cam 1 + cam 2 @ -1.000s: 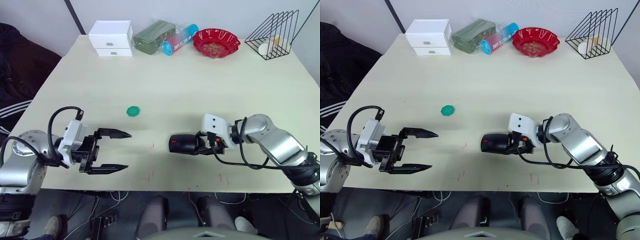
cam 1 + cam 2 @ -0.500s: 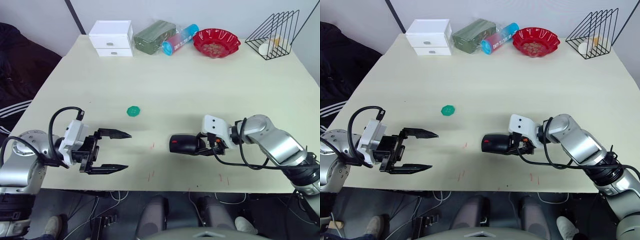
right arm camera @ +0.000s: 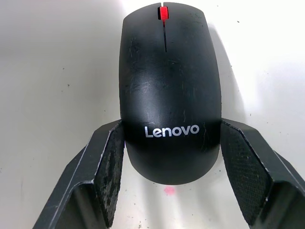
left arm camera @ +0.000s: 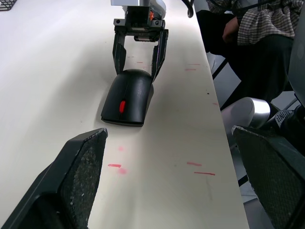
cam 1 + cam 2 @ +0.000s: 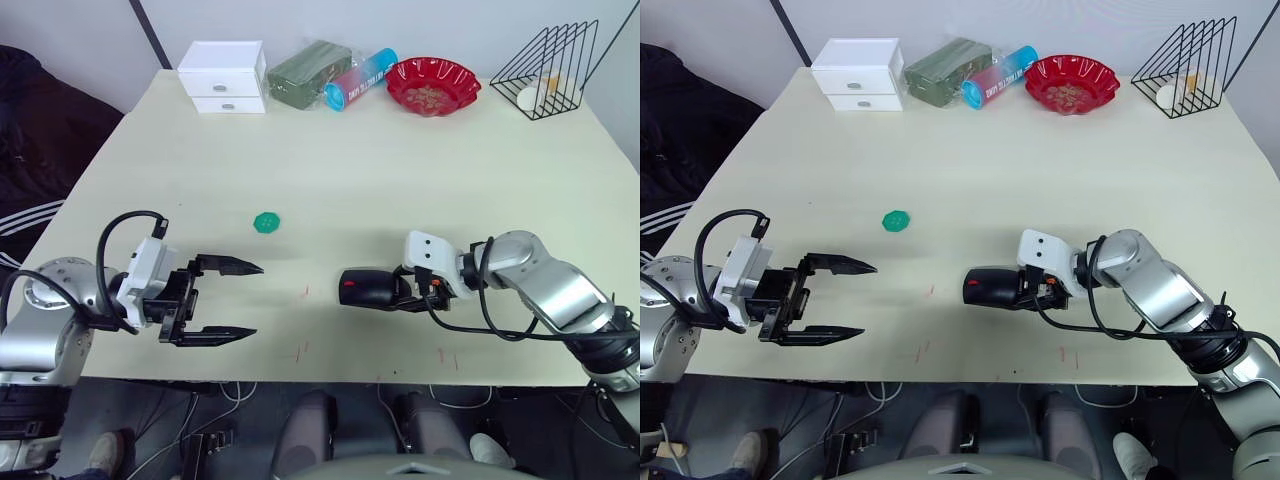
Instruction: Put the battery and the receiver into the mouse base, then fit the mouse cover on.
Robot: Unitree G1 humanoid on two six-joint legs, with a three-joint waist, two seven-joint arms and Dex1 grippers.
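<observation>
Right wrist view showed my right gripper (image 3: pixel 167 177) closed around the tail of the mouse cover (image 3: pixel 167 90), seated on the mouse base (image 4: pixel 125 117) near the table (image 5: pixel 400 170) front edge. Left gripper (image 5: pixel 228 300) hung open, well apart. I judged a careless release could drag the mouse toward the edge or pop the cover loose.

One black mouse (image 5: pixel 368 288), one green disc (image 5: pixel 266 222), one white drawer box (image 5: pixel 222 77), one green pack (image 5: pixel 308 70), one tube (image 5: pixel 360 78), one red bowl (image 5: pixel 433 86), one wire rack (image 5: pixel 548 72), two grippers: left (image 5: pixel 240 300), right (image 5: pixel 402 290).
</observation>
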